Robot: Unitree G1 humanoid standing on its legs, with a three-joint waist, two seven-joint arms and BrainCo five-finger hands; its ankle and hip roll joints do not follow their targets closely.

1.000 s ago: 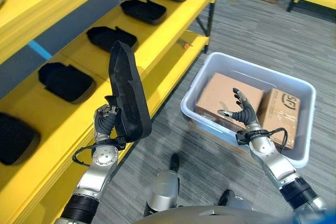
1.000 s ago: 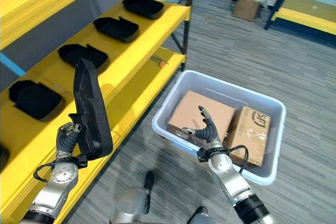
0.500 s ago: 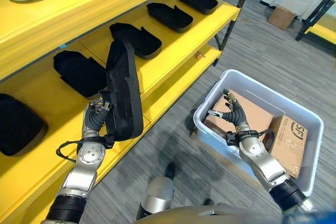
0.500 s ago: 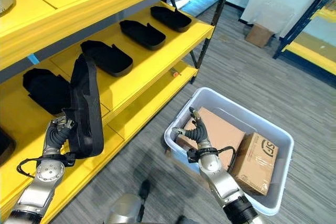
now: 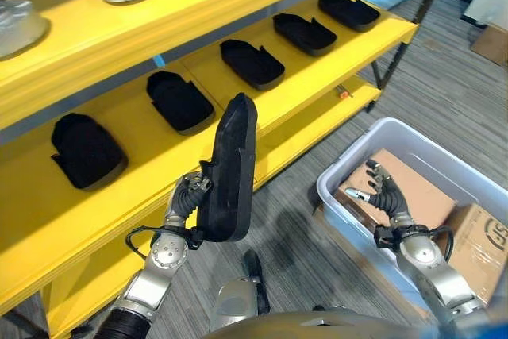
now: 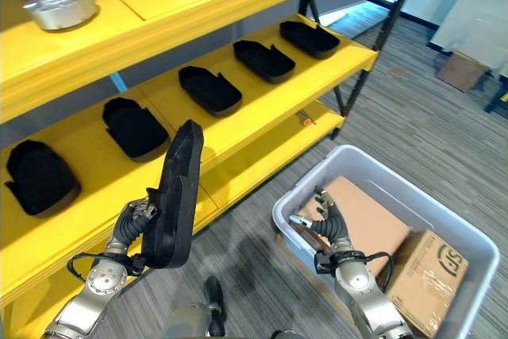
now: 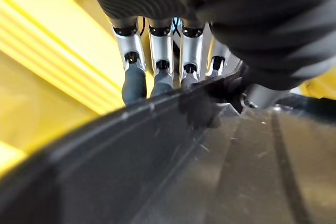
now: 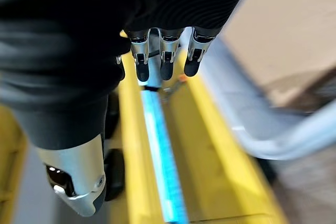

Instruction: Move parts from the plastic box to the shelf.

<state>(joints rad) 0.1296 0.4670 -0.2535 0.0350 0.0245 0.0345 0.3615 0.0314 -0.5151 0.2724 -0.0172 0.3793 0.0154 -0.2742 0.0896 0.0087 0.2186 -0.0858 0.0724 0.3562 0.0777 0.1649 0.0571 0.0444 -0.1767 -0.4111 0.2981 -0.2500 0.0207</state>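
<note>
The black part [image 5: 228,171] stood on end in the left hand [image 5: 184,198], held up in front of the front edge of the middle shelf [image 5: 262,129], not yet over it. Five like parts already lay in a row along that shelf; the free space at the near end of the row looked like the obvious slot.

Judgement: to place it well, tip it flat first, hollow side up like the others, then carry it in over the front edge and set it down clear of its neighbour before letting go.

The left hand's fingers [image 7: 134,83] were curled over the part's rim, gripping it firmly. The right hand [image 5: 384,196] hung over the plastic box [image 5: 413,136], above the cardboard boxes [image 5: 413,196], fingers loosely spread, holding nothing.
</note>
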